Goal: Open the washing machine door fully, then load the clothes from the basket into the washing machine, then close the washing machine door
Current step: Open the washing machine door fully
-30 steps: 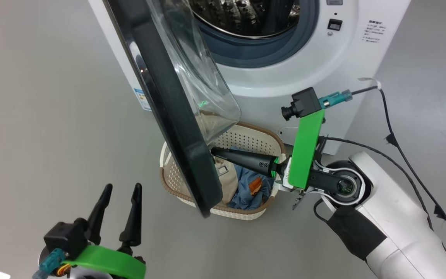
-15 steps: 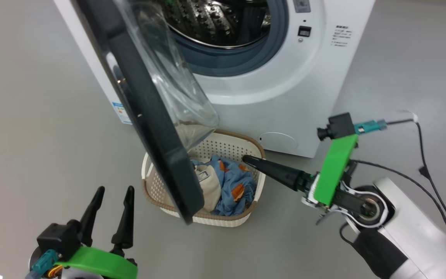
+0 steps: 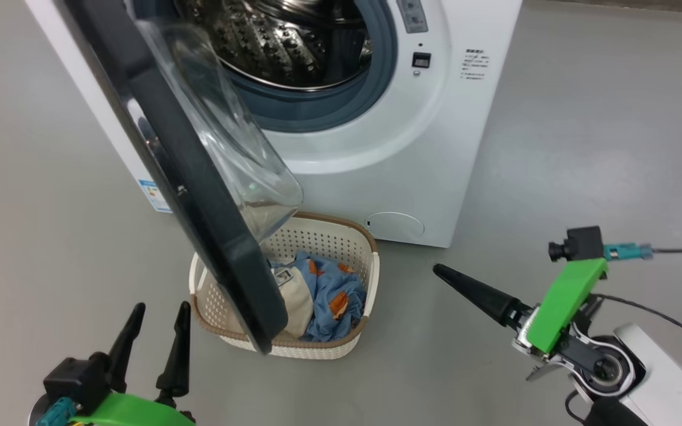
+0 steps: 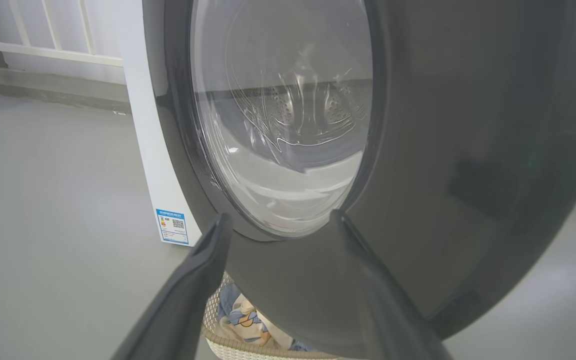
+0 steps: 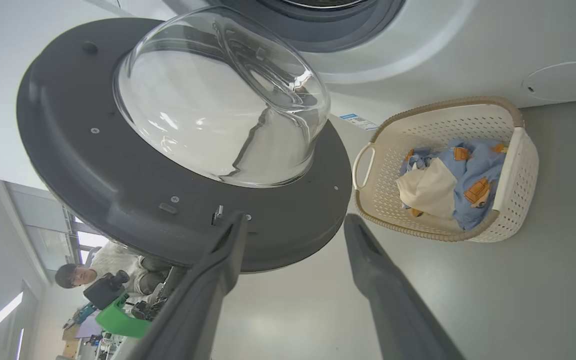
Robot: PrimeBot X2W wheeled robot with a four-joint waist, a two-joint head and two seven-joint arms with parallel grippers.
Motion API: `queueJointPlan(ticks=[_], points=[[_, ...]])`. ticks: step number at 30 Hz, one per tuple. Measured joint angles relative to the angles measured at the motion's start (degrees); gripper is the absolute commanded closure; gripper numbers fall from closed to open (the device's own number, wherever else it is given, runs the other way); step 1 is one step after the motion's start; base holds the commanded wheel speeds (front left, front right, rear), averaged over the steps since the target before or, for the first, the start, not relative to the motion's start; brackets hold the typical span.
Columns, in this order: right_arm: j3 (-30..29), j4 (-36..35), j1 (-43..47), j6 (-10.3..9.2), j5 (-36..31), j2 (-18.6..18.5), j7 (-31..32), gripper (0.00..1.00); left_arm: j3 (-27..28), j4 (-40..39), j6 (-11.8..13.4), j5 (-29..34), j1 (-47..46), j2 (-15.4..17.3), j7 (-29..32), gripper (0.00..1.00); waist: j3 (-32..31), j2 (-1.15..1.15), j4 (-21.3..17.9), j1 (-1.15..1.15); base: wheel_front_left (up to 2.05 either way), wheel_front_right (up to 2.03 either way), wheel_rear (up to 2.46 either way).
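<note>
Basket [image 3: 372, 273]: sitting on the floor [image 3: 554, 148] near the washing machine [image 3: 376, 177], holding blue and cream clothes [image 3: 329, 296].
Washing machine door [image 3: 199, 195]: hanging open over the basket's left side.
Left fingers [image 3: 176, 355]: standing apart, gripping nothing.
Right fingers [image 3: 477, 293]: standing apart, empty, right of the basket.

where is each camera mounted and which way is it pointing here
Head view: on the robot's head, looking forward and down at the washing machine, its open door and the basket of clothes; left pincer lower left, right pincer lower right.
Left wrist view: on the left wrist, facing the door's outer face; its own two fingers rise from the bottom.
Right wrist view: on the right wrist, facing the door's inner side and glass bowl; own fingers at the bottom.
Shared: both wrist views see the door, from opposite faces.
</note>
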Motion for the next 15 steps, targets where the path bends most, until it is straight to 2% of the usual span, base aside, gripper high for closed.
queueJointPlan(ticks=[15], points=[[1.69, 0.48, 8.66, 0.01, -3.69, -5.82, -12.54, 0.0, 0.71, -0.18, 0.0, 0.0, 2.23, 0.96, 0.0, 0.0, -1.66, 0.0, -3.49, 0.0, 0.0, 0.0, 0.0]])
